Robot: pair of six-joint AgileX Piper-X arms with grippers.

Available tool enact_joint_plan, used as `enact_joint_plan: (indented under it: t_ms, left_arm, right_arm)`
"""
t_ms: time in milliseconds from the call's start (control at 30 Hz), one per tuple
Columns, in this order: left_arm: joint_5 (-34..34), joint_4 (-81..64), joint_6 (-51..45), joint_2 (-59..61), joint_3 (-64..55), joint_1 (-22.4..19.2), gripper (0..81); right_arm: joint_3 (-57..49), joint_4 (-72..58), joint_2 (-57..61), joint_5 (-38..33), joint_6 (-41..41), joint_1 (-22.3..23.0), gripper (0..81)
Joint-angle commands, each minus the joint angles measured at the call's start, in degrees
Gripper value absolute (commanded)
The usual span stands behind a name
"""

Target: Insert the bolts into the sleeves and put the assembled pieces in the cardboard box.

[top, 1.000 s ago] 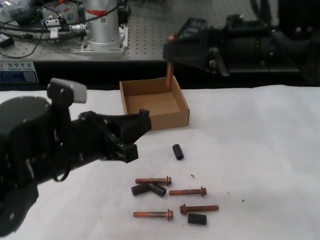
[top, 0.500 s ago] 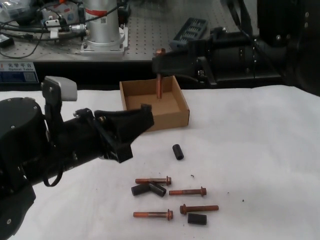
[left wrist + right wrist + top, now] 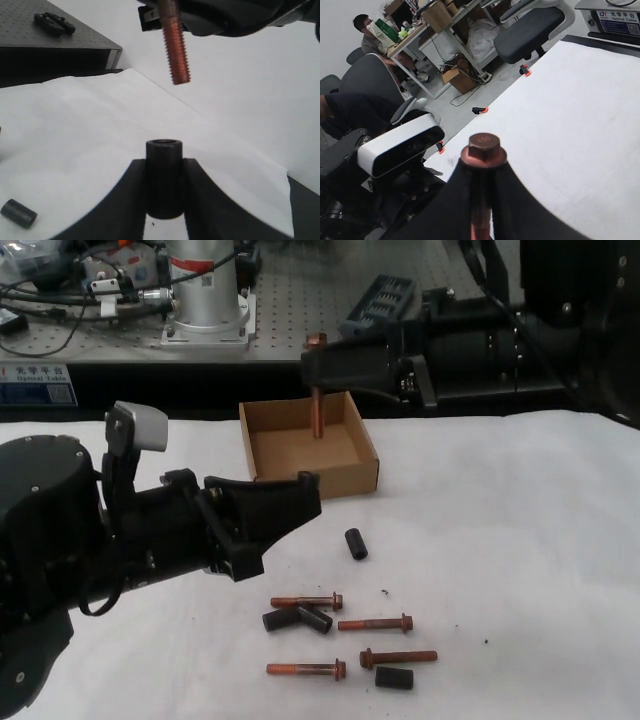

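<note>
Likely rigid, dense, slick — copper-coloured metal bolt [image 3: 483, 149] pinched below its head in right gripper [image 3: 483, 175], short black cylindrical sleeve [image 3: 164, 152] clamped mid-body in left gripper [image 3: 164, 172].

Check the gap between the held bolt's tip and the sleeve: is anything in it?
Nothing. In the left wrist view the bolt hangs above the sleeve, apart from it, with only open air between them.

A lab: perforated breadboard table [image 3: 300, 310], tangled cables [image 3: 40, 290], office chairs [image 3: 532, 22] and cluttered desks [image 3: 420, 37].
</note>
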Motion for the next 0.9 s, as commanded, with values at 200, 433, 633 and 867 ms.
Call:
enact_joint_plan:
  t_ms: [200, 433, 633, 867]
  left_arm:
    - [2.49, -1.05, -2.56, -0.57, -0.76, 0.18, 8.7]
    - [3.05, -0.64, -3.22, -0.57, -0.76, 0.18, 8.7]
    - [5.03, -0.15, -4.09, -0.57, -0.76, 0.18, 8.7]
    - [5.45, 0.64, -4.16, -0.57, -0.76, 0.18, 8.7]
  right_arm:
    - [-0.56, 5.58, -1.07, -1.12, -4.63, -0.35, 1.1]
    - [-0.56, 5.58, -1.43, -0.96, -5.6, -0.35, 1.1]
    - [-0.56, 5.58, -1.43, -0.96, -5.6, -0.35, 1.1]
    - [-0.56, 5.58, -1.43, -0.97, -5.48, -0.35, 1.1]
